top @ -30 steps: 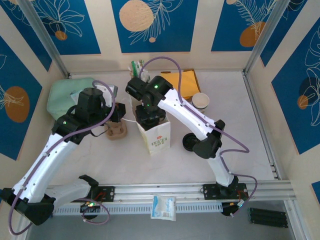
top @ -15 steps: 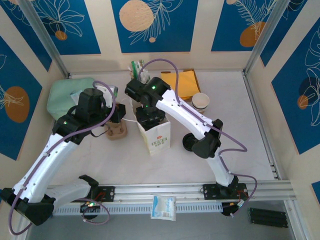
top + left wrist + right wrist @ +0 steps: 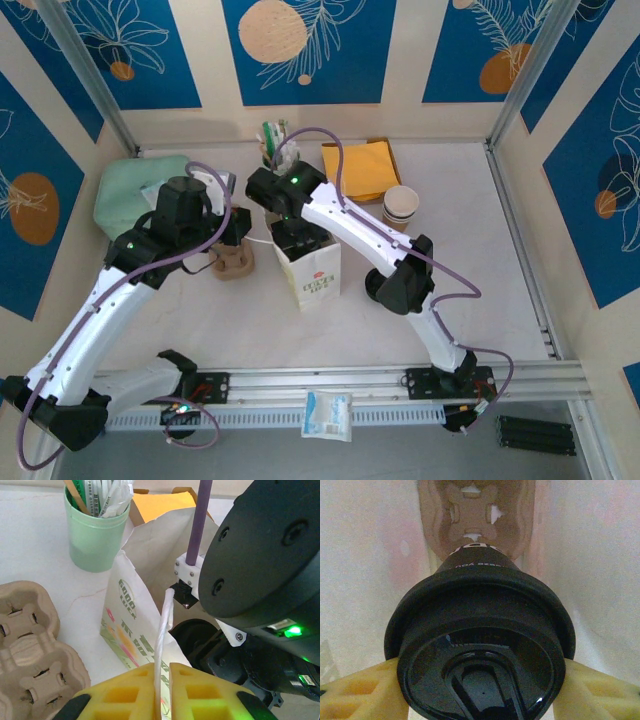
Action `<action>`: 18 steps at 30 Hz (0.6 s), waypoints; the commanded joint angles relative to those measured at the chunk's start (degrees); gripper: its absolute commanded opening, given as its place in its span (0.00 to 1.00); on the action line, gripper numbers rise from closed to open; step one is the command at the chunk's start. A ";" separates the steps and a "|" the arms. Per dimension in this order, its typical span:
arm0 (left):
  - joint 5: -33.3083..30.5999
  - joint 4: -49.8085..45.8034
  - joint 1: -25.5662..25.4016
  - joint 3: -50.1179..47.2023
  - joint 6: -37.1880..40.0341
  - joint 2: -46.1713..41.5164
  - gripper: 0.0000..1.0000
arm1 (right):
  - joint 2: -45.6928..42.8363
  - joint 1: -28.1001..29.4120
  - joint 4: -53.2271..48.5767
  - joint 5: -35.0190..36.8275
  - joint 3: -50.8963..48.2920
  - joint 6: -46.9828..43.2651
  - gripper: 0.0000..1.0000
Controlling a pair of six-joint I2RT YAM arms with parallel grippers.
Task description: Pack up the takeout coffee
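In the right wrist view the takeout coffee (image 3: 480, 645), capped with a black lid, sits between the yellow fingers (image 3: 357, 692) of my right gripper (image 3: 480, 680), which is shut on it. It hangs inside the white paper bag (image 3: 318, 275) above a brown pulp carrier (image 3: 475, 520) on the bag's floor. My right gripper (image 3: 298, 236) reaches down through the bag's mouth. My left gripper (image 3: 161, 680) is shut on the bag's white twisted handle (image 3: 164, 630), holding that side (image 3: 127, 625) up; it is left of the bag (image 3: 243, 232).
A stack of nested cups (image 3: 401, 204) stands right of the bag, black lids (image 3: 376, 284) below it. Another pulp carrier (image 3: 232, 262) lies left of the bag. A green cup of straws (image 3: 272, 140), a yellow envelope (image 3: 360, 165) and a green pad (image 3: 125, 190) sit at the back.
The right arm has lowered its gripper a little further into the bag. The left arm and the bag have stayed put.
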 commanded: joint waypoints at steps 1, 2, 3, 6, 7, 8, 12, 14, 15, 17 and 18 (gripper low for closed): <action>0.78 0.59 0.47 -0.42 -0.44 -1.08 0.15 | 0.47 0.23 -8.77 0.27 -0.63 -0.04 0.60; 0.78 0.62 0.45 -0.41 -0.43 -1.08 0.15 | 0.38 0.13 -8.76 0.13 -0.79 0.07 0.60; 0.73 0.58 0.43 -0.43 -0.43 -1.10 0.15 | 0.41 0.12 -8.76 0.04 -0.83 0.22 0.60; 0.70 0.50 0.44 -0.42 -0.39 -1.17 0.15 | 0.25 -0.15 -8.69 -0.32 -0.67 0.35 0.60; 0.62 0.43 0.43 -0.39 -0.22 -1.21 0.15 | 0.21 -0.23 -8.68 -0.52 -0.58 0.45 0.60; 0.52 0.33 0.45 -0.42 -0.26 -1.27 0.15 | 0.18 -0.33 -8.73 -0.76 -0.47 0.48 0.60; 0.34 0.25 0.51 -0.75 -0.16 -1.52 0.14 | 0.23 -0.58 -8.68 -1.75 -0.30 0.72 0.60; 0.17 0.20 0.49 -0.77 -0.17 -1.56 0.14 | 0.34 -0.70 -8.68 -2.10 -0.59 0.76 0.60; 0.07 0.06 0.44 -0.81 -0.14 -1.65 0.13 | 0.24 -0.80 -8.68 -2.12 -0.71 0.88 0.60; -0.03 -0.10 0.50 -0.85 -0.11 -1.78 0.13 | 0.24 -0.89 -8.68 -2.28 -1.00 1.01 0.60; -0.06 -0.17 0.44 -0.73 0.00 -1.87 0.13 | 0.21 -0.93 -8.68 -2.51 -1.10 1.03 0.60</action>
